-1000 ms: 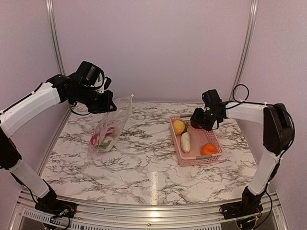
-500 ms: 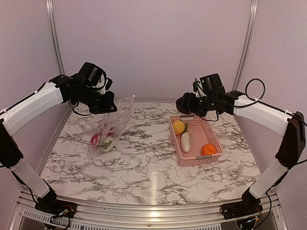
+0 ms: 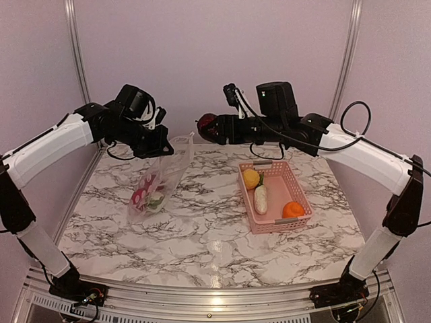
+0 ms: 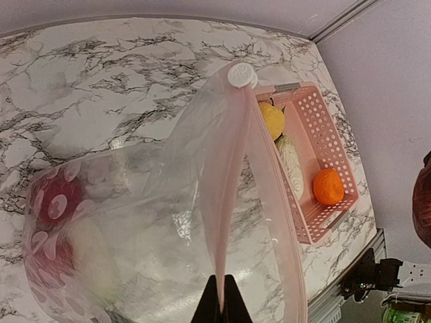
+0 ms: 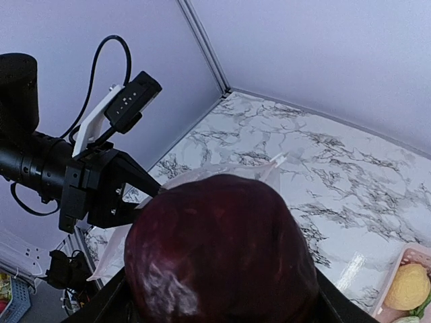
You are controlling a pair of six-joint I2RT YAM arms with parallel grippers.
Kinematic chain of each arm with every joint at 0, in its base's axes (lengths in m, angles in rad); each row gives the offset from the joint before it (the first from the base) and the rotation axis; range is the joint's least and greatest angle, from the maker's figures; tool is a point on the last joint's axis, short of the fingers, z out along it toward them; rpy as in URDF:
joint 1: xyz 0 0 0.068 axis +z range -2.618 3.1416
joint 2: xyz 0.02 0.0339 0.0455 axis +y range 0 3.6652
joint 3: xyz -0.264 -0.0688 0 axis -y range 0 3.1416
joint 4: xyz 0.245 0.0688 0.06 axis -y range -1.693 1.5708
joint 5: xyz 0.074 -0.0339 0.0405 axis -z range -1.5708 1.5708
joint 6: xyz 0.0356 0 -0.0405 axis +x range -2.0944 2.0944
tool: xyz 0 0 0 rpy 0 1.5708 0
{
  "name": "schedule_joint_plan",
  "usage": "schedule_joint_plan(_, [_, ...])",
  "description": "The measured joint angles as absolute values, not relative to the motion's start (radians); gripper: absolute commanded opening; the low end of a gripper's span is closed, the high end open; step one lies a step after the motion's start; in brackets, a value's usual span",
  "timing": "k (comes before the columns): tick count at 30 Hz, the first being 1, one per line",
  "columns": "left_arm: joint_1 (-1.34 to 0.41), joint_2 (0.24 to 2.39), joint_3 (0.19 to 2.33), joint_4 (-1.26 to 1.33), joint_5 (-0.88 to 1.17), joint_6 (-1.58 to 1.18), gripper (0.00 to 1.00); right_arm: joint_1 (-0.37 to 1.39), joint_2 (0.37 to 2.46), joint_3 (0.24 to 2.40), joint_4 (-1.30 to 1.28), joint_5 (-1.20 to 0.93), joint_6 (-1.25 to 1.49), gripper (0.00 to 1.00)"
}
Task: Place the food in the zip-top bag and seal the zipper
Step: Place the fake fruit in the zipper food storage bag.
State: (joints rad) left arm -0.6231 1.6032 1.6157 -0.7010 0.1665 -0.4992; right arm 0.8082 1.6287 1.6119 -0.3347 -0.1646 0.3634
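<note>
- The left gripper (image 3: 160,149) is held up above the left back part of the marble table (image 3: 202,235). In the left wrist view its fingers are pressed together on the mouth edge of the zip-top bag (image 3: 163,176), pinching it.
- The bag hangs down from this grip at a slant, and its lower end rests on the table. Inside the lower end lie a red toy (image 3: 137,196) and a white and green piece (image 3: 155,200).
- The zipper (image 4: 225,202) runs as a pinkish strip from the fingers to a white slider (image 4: 241,75) at the far corner. The two sides of the mouth stand apart below the slider.
- The right gripper (image 3: 207,128) is in the air just right of the bag's top, apart from it. Its fingers are clamped around a dark maroon round toy (image 5: 219,269), which fills the gap between them.
- The pink lattice basket (image 3: 301,190) stands on the right half of the table. In it are a yellow toy fruit (image 3: 250,178) at the far left corner, a white oblong toy (image 3: 260,199) just beside it, and an orange toy fruit (image 3: 293,210) near the front right corner.
</note>
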Motion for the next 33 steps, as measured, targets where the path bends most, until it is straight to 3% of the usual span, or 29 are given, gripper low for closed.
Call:
schedule_joint_plan(22, [-0.699, 1.613, 1.637, -0.699, 0.171, -0.521, 0.00, 0.848, 1.717, 1.583, -0.235, -0.305, 0.329, 0.60])
schedule_joint_plan(33, [-0.699, 1.613, 1.637, -0.699, 0.147, -0.521, 0.00, 0.855, 1.852, 1.726, -0.447, -0.233, 0.271, 0.56])
